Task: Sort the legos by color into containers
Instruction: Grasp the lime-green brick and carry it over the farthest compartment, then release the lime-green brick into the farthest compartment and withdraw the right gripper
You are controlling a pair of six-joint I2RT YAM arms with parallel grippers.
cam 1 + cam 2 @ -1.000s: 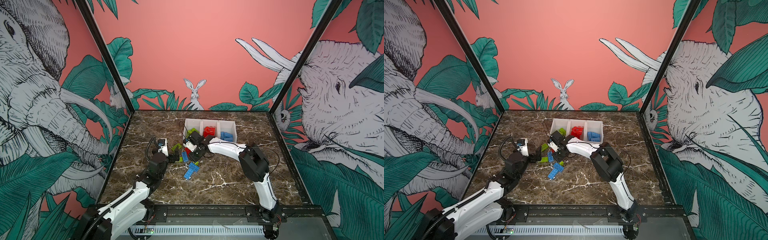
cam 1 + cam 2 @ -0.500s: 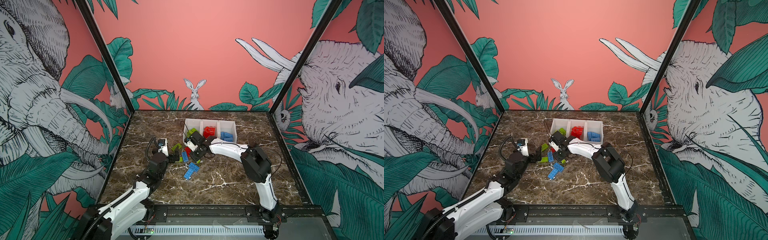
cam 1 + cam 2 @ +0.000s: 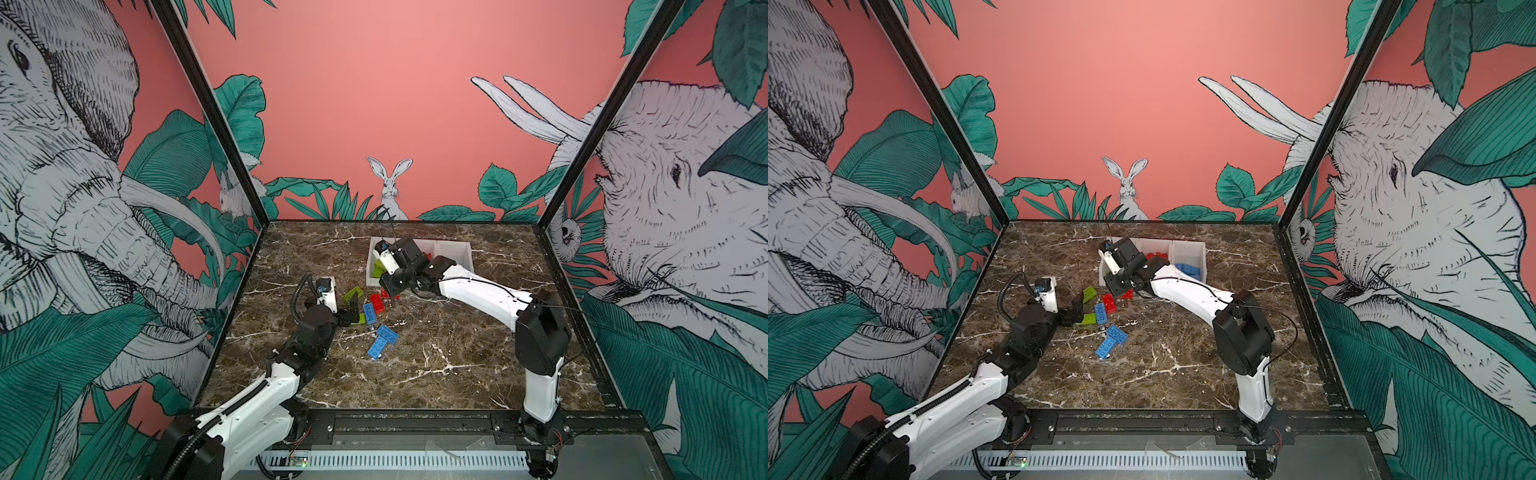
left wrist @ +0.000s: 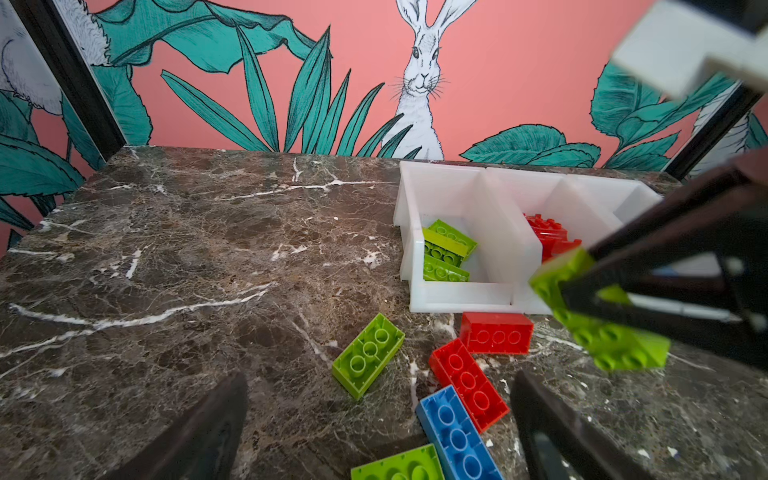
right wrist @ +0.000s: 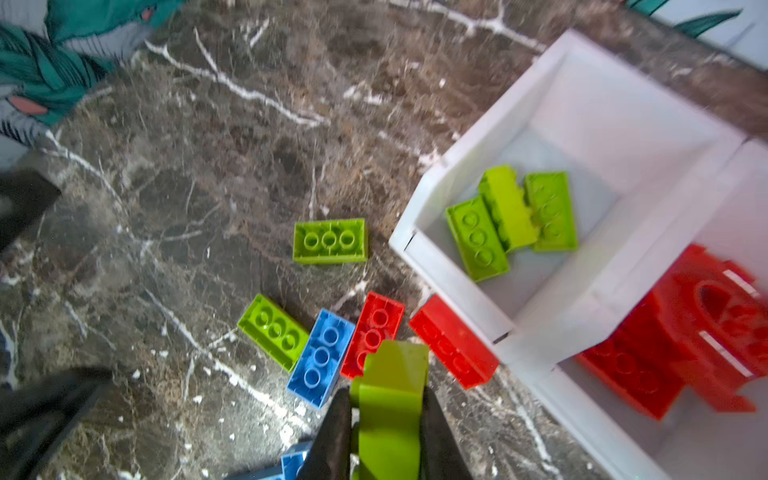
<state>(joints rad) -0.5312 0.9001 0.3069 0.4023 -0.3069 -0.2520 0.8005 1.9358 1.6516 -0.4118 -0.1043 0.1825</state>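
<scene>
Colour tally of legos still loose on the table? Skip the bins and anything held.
green legos: 2
blue legos: 3
red legos: 2
Total: 7
Left out: 1 green lego held in the right claw.

Small bricks (image 4: 368,355) of shiny, hard moulded plastic, red, blue and lime green. Bins (image 4: 498,232) of smooth, faintly translucent white plastic. Tabletop (image 4: 187,249) with polished dark marble look, white-veined. Robot arms (image 3: 478,297) in smooth white plastic shells, matt black joints.
</scene>
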